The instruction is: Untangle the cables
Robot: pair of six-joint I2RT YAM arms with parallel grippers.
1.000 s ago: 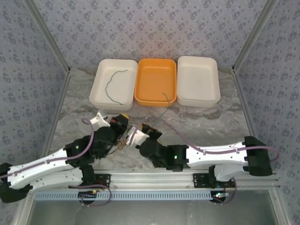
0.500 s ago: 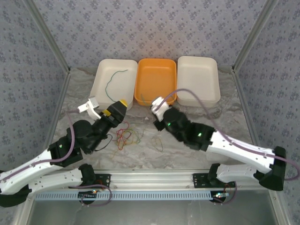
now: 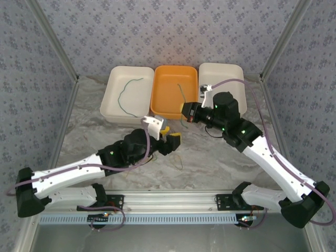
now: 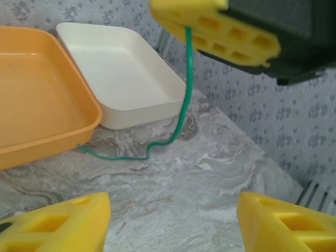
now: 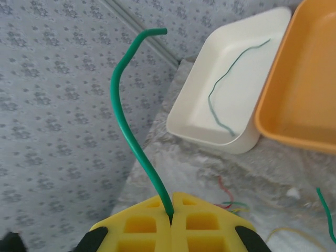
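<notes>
Marble worktop (image 3: 210,157) from above. Since half a second ago the right arm (image 3: 268,157) has swung from centre to 1 o'clock; the left arm (image 3: 79,170) has reached to centre, covering part of the tangle (image 5: 231,203). Along the 12 o'clock edge abut the left cream tray (image 3: 144,102), orange tray (image 3: 168,100) and right cream tray (image 3: 223,79). The right fingers (image 5: 171,214), pressed shut, pinch a green cable (image 5: 131,121), its lower end hanging above the worktop. The left fingers (image 3: 169,135), shut a second ago, stand wide apart, empty. A second green cable (image 3: 126,93) lies in the left cream tray. Bare marble: 6 o'clock between arms, 3 o'clock.
</notes>
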